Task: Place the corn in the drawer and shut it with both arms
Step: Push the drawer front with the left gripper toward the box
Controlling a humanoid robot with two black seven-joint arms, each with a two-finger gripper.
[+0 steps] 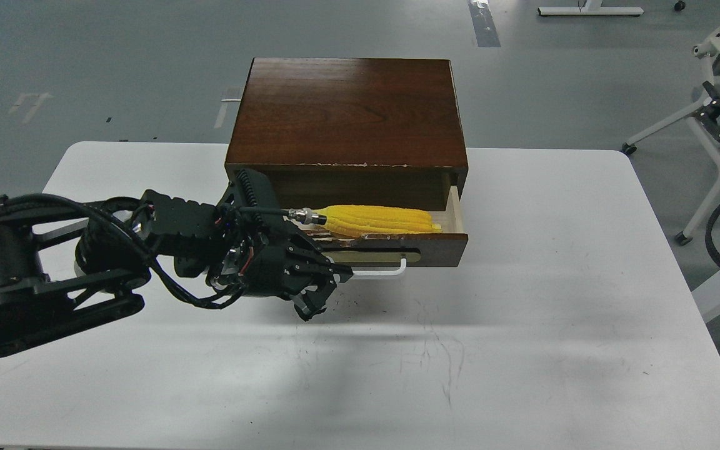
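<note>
Jaws: left arm's jaws point(317, 289) sit dark and bunched just before the drawer front; apart or together, I cannot tell.
Right arm: just in the head view, at the far right edge.
Around: brown cabinet point(344, 112) on white table point(522, 312); left arm blocks the drawer's left end.
Corn point(380, 220): long axis left-right, lying flat.
Drawer point(441, 247): open, holding the corn.

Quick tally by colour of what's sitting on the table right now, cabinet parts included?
Yellow: 1, the corn
Dark brown: 2, the cabinet and the drawer front
White: 1, the bar handle
Total: 4
</note>
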